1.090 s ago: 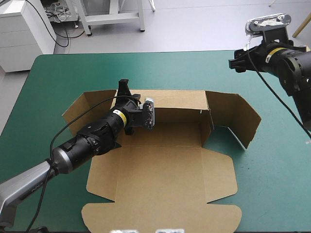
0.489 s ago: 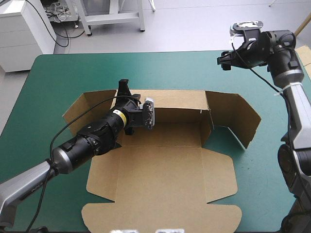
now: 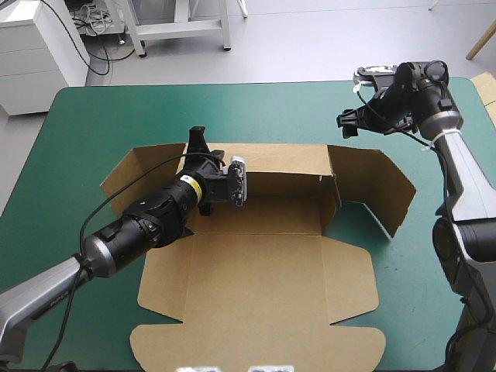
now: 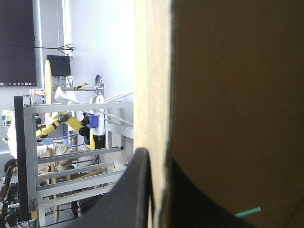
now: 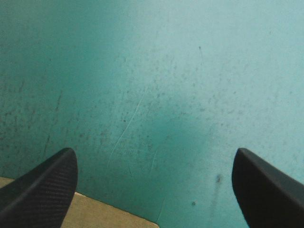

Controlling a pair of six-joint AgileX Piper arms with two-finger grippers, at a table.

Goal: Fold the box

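- The box (image 3: 256, 271) sits about mid-counter (image 3: 77, 124). The big lid panel (image 3: 256, 298) lies flat toward the near edge, the back wall (image 3: 283, 159) stands up along the far side, and a side flap at each end is half raised.
- The left claw (image 3: 197, 139) is pinched shut on the top edge of that back wall, near its left end. In the left wrist view the board's edge runs right between the fingers, with one black finger (image 4: 135, 185) pressed against it.
- My guess is it's there to pin the wall upright so it doesn't flop over while the other arm works.
- The right claw (image 3: 345, 124) is spread wide with nothing in it. It hovers over bare teal-green cover toward the far right corner, just beyond the right flap (image 3: 372, 186).
- Its own view is nearly all cover, with only a corner of the box (image 5: 71, 213) showing under it.
- It looks to me like it's lining up to take that right flap and swing it inward, but that's only a hunch.
- Room-wise, there's loads of open cover along the far edge and the right edge, so the right arm can come in freely.
- The lid's rounded edge is close to the counter's near edge, so there's not much slack there.
- The left arm lies across the box's left part, near the left flap (image 3: 124, 174), so that end is crowded.
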